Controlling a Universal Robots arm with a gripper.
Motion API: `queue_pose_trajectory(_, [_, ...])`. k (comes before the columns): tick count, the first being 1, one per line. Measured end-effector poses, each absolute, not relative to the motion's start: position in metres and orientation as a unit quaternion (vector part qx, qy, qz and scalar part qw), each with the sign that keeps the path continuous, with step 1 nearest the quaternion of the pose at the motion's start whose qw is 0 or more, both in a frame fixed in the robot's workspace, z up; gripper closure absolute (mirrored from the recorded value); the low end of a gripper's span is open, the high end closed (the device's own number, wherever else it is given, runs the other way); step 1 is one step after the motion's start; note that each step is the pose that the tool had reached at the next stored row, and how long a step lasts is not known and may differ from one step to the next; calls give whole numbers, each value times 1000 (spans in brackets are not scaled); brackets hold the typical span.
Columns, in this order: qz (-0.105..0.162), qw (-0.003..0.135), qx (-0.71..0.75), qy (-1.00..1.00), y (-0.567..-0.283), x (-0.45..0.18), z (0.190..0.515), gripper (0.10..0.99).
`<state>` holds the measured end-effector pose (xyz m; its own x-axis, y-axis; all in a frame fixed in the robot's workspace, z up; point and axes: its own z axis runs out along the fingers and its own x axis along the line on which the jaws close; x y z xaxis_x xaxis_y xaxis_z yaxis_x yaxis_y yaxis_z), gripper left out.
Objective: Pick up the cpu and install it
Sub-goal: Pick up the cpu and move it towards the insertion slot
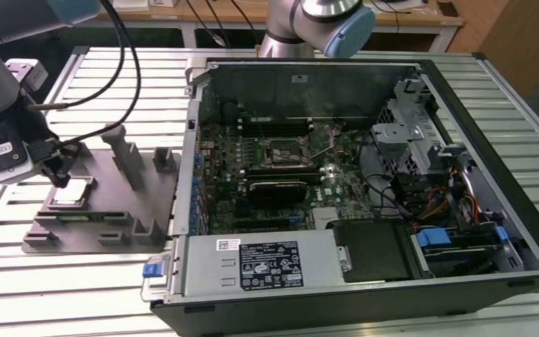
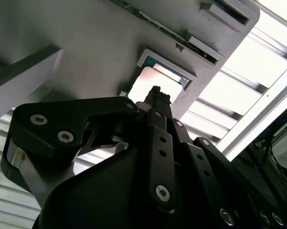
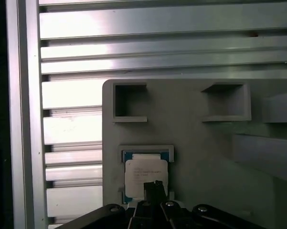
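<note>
Poised with gripper (image 3: 154, 188) just over the cpu (image 3: 143, 171) seated in the grey fixture (image 3: 200, 157) (opening: shut). Could land off-centre, wedging it against the fixture's pocket walls.

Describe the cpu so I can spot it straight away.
On the exterior view's left, beside the open computer case, lies a grey fixture plate. The cpu sits in its square pocket by the end effector: the one flat, shiny silver square among grey blocks.
</note>
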<state>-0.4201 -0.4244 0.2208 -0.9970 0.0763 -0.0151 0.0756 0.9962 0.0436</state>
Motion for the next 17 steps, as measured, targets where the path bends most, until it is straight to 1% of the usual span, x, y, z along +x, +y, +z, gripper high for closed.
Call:
queue_pose_trajectory(11, [21, 6, 38, 999, -421, -420, 205, 980])
queue_pose_trajectory(17, [21, 6, 38, 999, -421, -420, 204, 980])
